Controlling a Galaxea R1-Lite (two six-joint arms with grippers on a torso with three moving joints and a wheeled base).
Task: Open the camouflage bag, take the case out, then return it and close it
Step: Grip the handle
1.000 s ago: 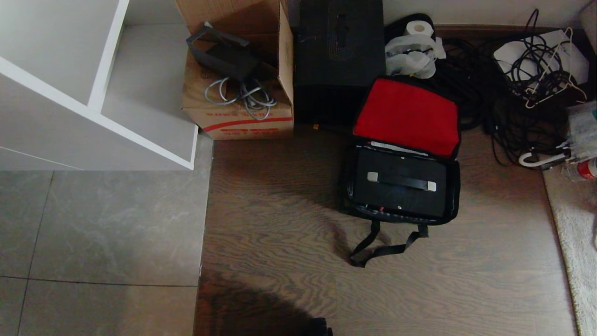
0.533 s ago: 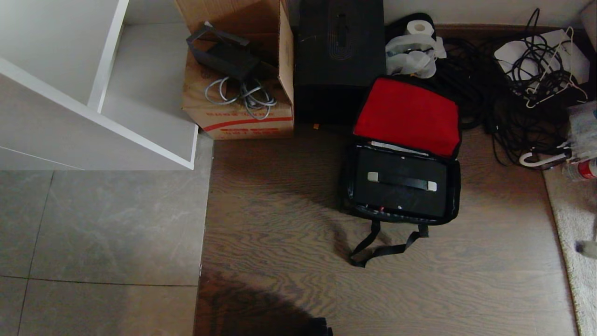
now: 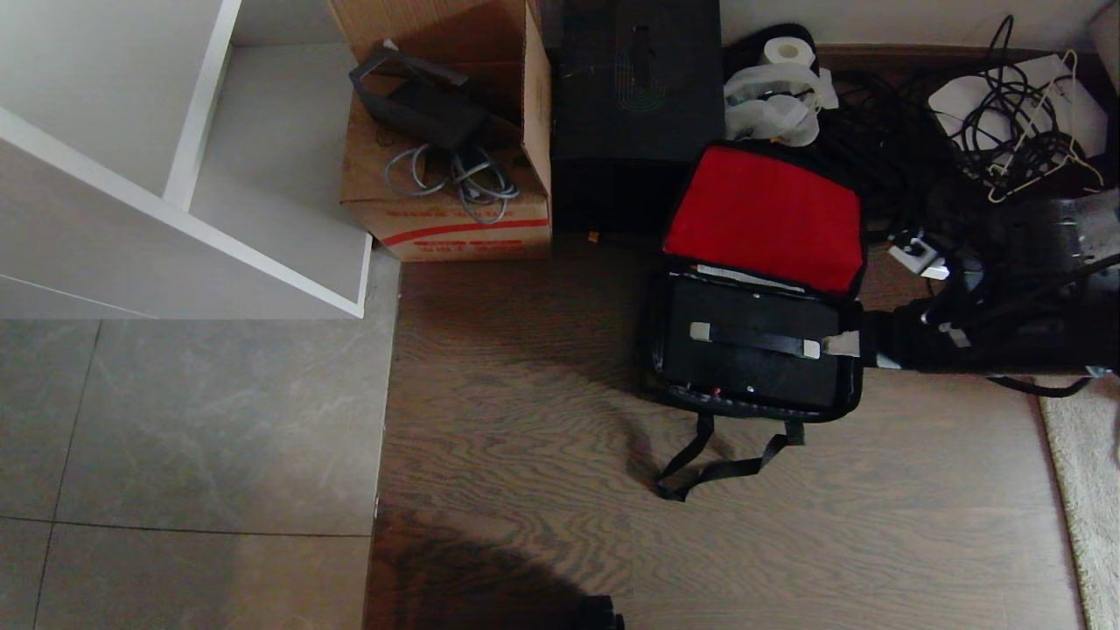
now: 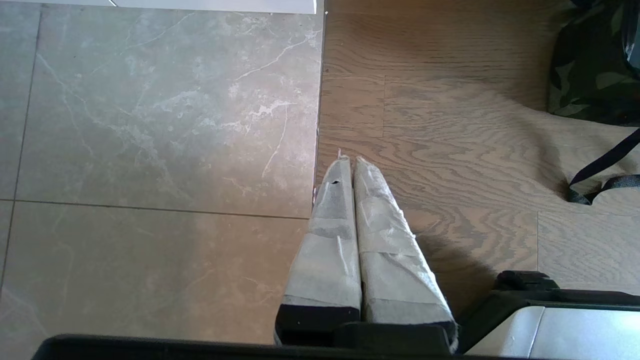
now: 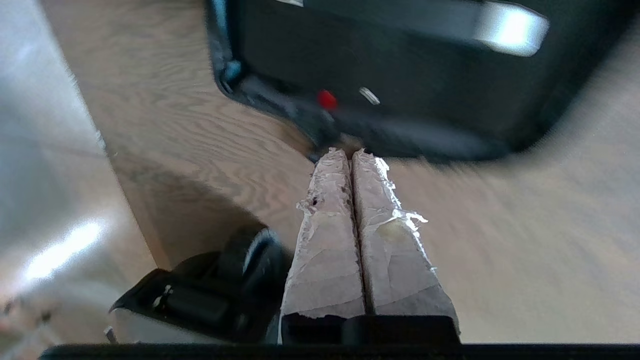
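The bag (image 3: 758, 289) sat open on the wood floor (image 3: 525, 420), its red-lined lid (image 3: 763, 217) flipped up and back toward the wall, and the case (image 3: 752, 350) lay inside it, handle (image 3: 754, 340) up, silver ends catching the light. The right arm reached in from the right side of the head view, and the right gripper (image 3: 842, 344) had its taped tips just at the bag's right edge, beside the near end of the handle; whether it touched the rim could not be told. Its fingers (image 5: 380, 220) were pressed together with nothing between them, and the right wrist view, smeared with blur, looked past them at the case's side with its small red mark (image 5: 327, 99) and one silver handle end (image 5: 510, 27). The left gripper (image 4: 348, 161) hung well apart from the bag, over the seam where grey tile (image 4: 150, 150) met wood, its taped fingers also pinched tight and empty. The strap (image 3: 722, 459) trailed loose on the floor in front of the bag. Behind stood a tall black box (image 3: 637, 105), a cardboard box (image 3: 451, 157) with cables in it, a white shelf (image 3: 175, 175) to the left, and a tangle of cords (image 3: 980, 157) to the right.
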